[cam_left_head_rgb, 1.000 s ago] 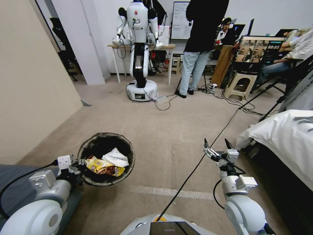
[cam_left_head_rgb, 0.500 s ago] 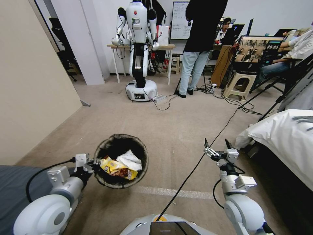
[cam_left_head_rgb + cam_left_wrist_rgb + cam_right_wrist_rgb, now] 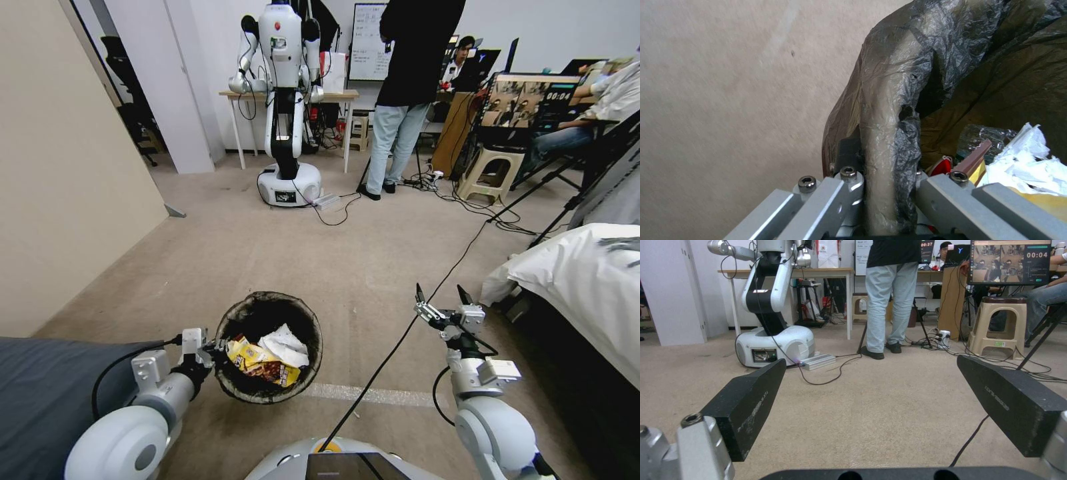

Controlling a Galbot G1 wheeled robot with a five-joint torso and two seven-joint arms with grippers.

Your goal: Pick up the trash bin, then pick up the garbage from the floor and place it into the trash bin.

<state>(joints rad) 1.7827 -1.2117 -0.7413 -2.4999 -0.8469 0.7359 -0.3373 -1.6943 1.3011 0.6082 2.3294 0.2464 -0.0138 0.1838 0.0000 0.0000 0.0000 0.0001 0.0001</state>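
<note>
One dark-lined, litter-filled trash bin (image 3: 248, 393)

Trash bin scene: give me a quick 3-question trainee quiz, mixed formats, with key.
1. True or false: the left gripper is clamped on the rim of the trash bin.
2. Multiple choice: the right gripper is
A) shut on a carton
B) open, holding nothing, above the carpet
C) inside the bin
3. Fill in: in the bin, a crumpled white tissue lies next to a shiny ______ snack wrapper.

Key: 1 true; 2 B; 3 yellow
</note>
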